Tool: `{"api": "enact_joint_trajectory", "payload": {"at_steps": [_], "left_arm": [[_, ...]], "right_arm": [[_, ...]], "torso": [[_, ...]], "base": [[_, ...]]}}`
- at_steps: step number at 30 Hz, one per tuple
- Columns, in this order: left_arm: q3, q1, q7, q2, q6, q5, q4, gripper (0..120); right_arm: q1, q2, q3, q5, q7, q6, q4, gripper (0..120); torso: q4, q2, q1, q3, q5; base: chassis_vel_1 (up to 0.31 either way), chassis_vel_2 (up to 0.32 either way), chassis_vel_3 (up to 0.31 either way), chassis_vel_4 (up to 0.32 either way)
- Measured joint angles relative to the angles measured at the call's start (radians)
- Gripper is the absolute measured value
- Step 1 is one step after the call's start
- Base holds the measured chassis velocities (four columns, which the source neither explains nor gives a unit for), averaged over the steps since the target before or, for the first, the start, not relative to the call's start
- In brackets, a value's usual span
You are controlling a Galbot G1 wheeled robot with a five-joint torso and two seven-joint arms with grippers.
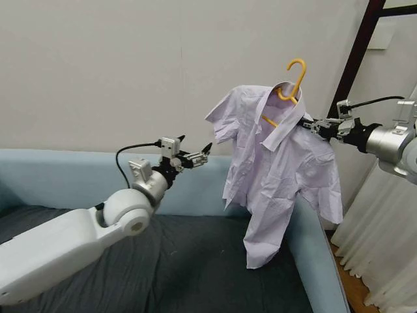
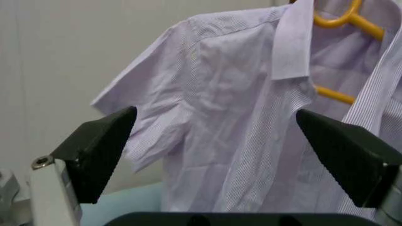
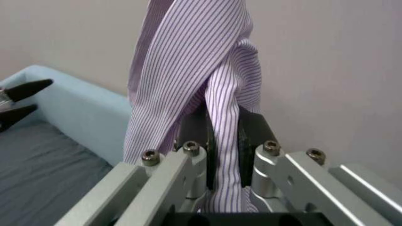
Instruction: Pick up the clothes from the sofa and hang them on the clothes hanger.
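Note:
A lilac striped short-sleeved shirt [image 1: 280, 169] hangs in the air on a yellow hanger [image 1: 293, 81], above the sofa's right end. My right gripper [image 1: 317, 126] holds it at the shoulder, shut on a fold of the striped cloth [image 3: 221, 122]. My left gripper [image 1: 199, 156] stands open to the left of the shirt, apart from it, its black fingers [image 2: 100, 150] spread wide and facing the shirt's front [image 2: 245, 117] and the hanger [image 2: 342, 21].
The sofa has a dark grey seat [image 1: 182, 267] and light blue back [image 1: 65, 173] and arm [image 1: 316, 261]. A plain wall is behind. A dark post [image 1: 355, 59] rises at the upper right, and white curtain [image 1: 384, 241] hangs at the right.

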Motion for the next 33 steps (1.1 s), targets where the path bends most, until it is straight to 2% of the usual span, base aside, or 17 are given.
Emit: {"api": "enact_joint_trajectory", "payload": {"at_steps": [2,4,5,9,14,17,18,24,33], "left_arm": [[-0.002,0.005,0.019,-0.091,-0.014,0.004,0.061,100],[0.004,0.005,0.026,-0.14,-0.02,0.006,0.089,100],[0.004,0.005,0.026,-0.14,-0.02,0.006,0.089,100],[0.011,0.002,0.03,-0.25,-0.03,0.007,0.14,100],[0.014,0.001,0.027,-0.331,-0.03,0.025,0.176,100],[0.014,-0.001,0.021,-0.351,-0.03,0.03,0.19,98],[0.01,-0.012,0.007,-0.386,-0.03,0.032,0.207,97],[0.013,-0.011,-0.001,-0.393,-0.027,0.043,0.218,88],[0.025,0.008,0.001,-0.392,-0.022,0.069,0.222,52]], "right_arm": [[-0.02,-0.015,0.009,0.0,0.009,-0.002,0.014,8],[-0.019,-0.025,0.011,0.004,0.012,-0.004,0.014,8],[-0.019,-0.025,0.011,0.004,0.012,-0.004,0.014,8],[-0.004,-0.052,0.009,0.038,0.032,-0.019,0.021,8],[-0.009,-0.078,0.009,0.091,0.064,-0.049,0.057,8],[-0.014,-0.089,0.009,0.11,0.07,-0.062,0.07,8],[-0.026,-0.115,0.009,0.127,0.074,-0.083,0.09,8],[-0.017,-0.143,0.009,0.182,0.093,-0.132,0.102,8],[-0.012,-0.148,0.007,0.212,0.127,-0.166,0.1,8]], "torso": [[-0.0001,0.0,0.0,0.0,0.0002],[0.0002,0.0,0.0,0.0,0.0002],[0.0002,0.0,0.0,0.0,0.0002],[0.0002,0.0,0.0,0.0,0.0001],[0.0002,0.0,0.0,0.0,0.0001],[0.0003,0.0,0.0,0.0,-0.0002],[0.0004,0.0,0.0,0.0,-0.0001],[0.0005,0.0,0.0,0.0,-0.0001],[0.0003,0.0,0.0,0.0,-0.0002]], "base": [[0.0,0.0,0.0,0.0],[0.0,0.0,0.0,0.0],[0.0,0.0,0.0,0.0],[0.0,0.0,0.0,0.0],[0.0,0.0,0.0,0.0],[0.0,0.0,0.0,0.0],[0.0,0.0,0.0,0.0],[0.0,0.0,0.0,0.0],[0.0,0.0,0.0,0.0]]}}
